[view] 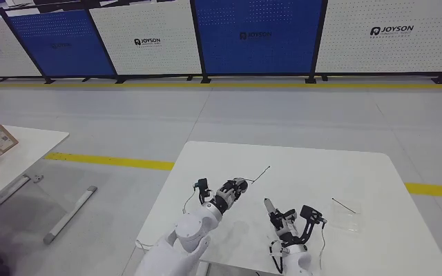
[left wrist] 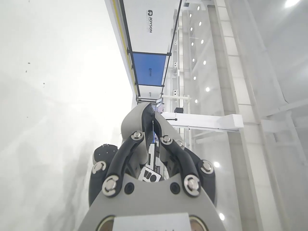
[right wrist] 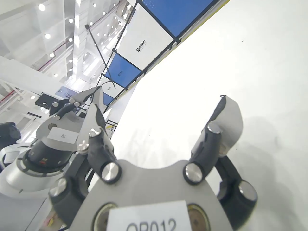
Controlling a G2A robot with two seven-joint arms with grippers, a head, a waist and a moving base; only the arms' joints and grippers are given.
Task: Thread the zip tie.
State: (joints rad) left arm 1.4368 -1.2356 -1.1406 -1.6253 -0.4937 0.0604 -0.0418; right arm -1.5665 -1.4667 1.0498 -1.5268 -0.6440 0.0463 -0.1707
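1. Tabletop from above: the left gripper point(view: 243, 182) hangs over the near half of the white rectangular table point(view: 304, 165), its jaws pinched on a thin black plastic zip tie point(view: 259, 174). The tie runs out from the left gripper, away from the robot and slanting right. The right gripper point(view: 266, 203) sits near the left gripper, to its right and a little back from it. A second thin black zip tie point(view: 343, 205) lies well to the right of the left gripper. It lies across a clear plastic piece point(view: 347, 222), whose exact form is too faint to tell.
2. Left wrist view: the left gripper's two grey fingers point(left wrist: 144, 118) are pressed together at their dark ribbed pads, and the black zip tie cannot be made out between them.
3. Right wrist view: the right gripper's jaws stand wide apart with nothing between the fingers point(right wrist: 227, 118). Farther off, the left gripper grips the zip tie near its tail end. The strap rises from the left gripper at a slant, with the square head at its free tip.
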